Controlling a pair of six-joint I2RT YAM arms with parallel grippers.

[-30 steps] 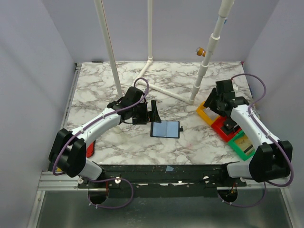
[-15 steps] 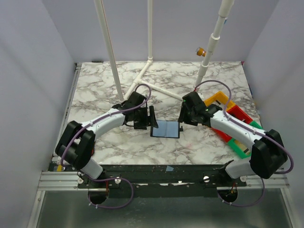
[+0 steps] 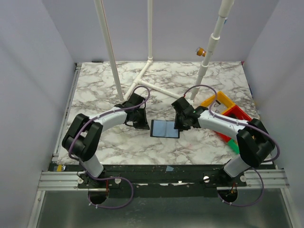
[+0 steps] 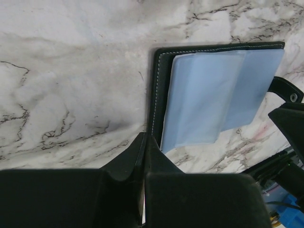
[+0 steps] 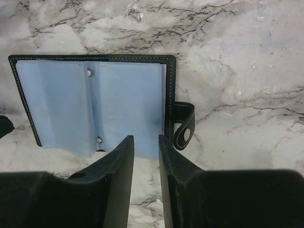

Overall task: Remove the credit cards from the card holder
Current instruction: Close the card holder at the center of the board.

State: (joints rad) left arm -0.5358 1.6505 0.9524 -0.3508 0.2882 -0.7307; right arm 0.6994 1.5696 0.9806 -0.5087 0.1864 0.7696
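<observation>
Pinning the wallet, lining up the pull.
Card holder (image 3: 165, 128) lies open flat on the marble table (image 3: 95, 90), between both arms. Left gripper (image 4: 145, 142) is clamped tight, tips at its left edge. Right gripper (image 5: 146, 140) hovers over the right-hand sleeve (image 5: 128, 104), jaws narrowly apart. Credit cards can't be made out inside. Best bet: keep that edge held down, pinch shallow, draw along the slot.

holder (image 5: 95, 102) near edge: was only partly hidden behind the right fingers (image 5: 118, 175) in the right wrist view
holder corner: was covered by the left fingers (image 4: 128, 164) in the left wrist view
cards: could not be told apart inside the pale sleeves (image 4: 209, 95)
green bin (image 3: 232, 141): sat mostly behind the right arm (image 3: 218, 121)
</observation>
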